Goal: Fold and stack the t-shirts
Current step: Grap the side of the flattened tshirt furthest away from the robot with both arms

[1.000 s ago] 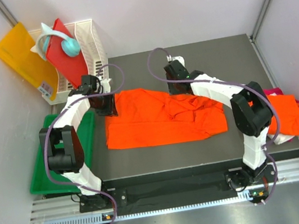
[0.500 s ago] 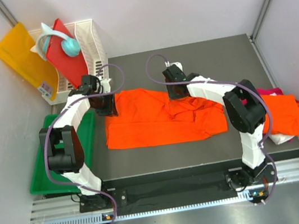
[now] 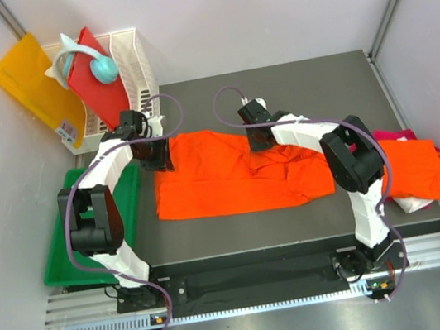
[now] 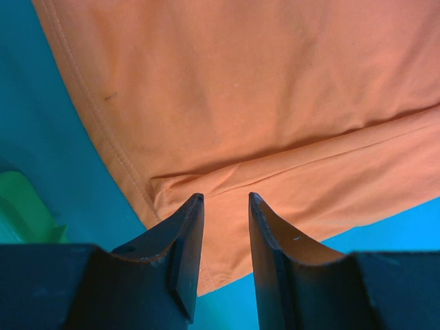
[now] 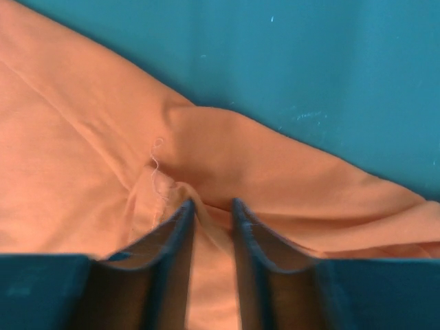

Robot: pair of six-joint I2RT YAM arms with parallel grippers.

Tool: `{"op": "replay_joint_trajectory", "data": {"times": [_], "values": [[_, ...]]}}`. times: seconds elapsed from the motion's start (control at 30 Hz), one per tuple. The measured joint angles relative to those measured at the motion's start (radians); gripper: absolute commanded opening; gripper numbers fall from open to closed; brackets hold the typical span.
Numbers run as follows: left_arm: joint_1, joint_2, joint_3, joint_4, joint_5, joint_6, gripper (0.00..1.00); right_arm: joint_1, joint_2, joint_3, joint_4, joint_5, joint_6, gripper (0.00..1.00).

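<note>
One orange t-shirt is lying partly folded on the counter: the right end effector is closing on a wrinkle inside its far edge, the left end effector is hovering part open above the left end, and the next move is likely calling for the right one alone to keep adjusting the cloth.

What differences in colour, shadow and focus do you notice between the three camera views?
Top external view: even light, sharp, orange t-shirt vivid on a dark grey table. Left wrist view: the table looks teal, the shirt paler, the left gripper dark. Right wrist view: same teal cast, soft shadow on the cloth ahead of the right gripper.
</note>
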Motion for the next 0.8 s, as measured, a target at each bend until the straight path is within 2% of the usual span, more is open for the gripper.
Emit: {"op": "replay_joint_trajectory", "data": {"times": [0.03, 0.1, 0.37, 0.8], "values": [[0.000, 0.000, 0.000, 0.000, 0.000, 0.000, 0.38, 0.000, 0.005, 0.000, 0.000, 0.000, -0.002, 0.06], [0.000, 0.000, 0.000, 0.000, 0.000, 0.000, 0.38, 0.000, 0.014, 0.000, -0.001, 0.003, -0.008, 0.00], [0.000, 0.000, -0.010, 0.000, 0.000, 0.000, 0.38, -0.001, -0.009, -0.034, 0.025, 0.061, -0.004, 0.00], [0.000, 0.000, -0.014, 0.001, 0.002, -0.001, 0.38, 0.018, -0.392, -0.256, 0.034, 0.165, 0.012, 0.00]]}}
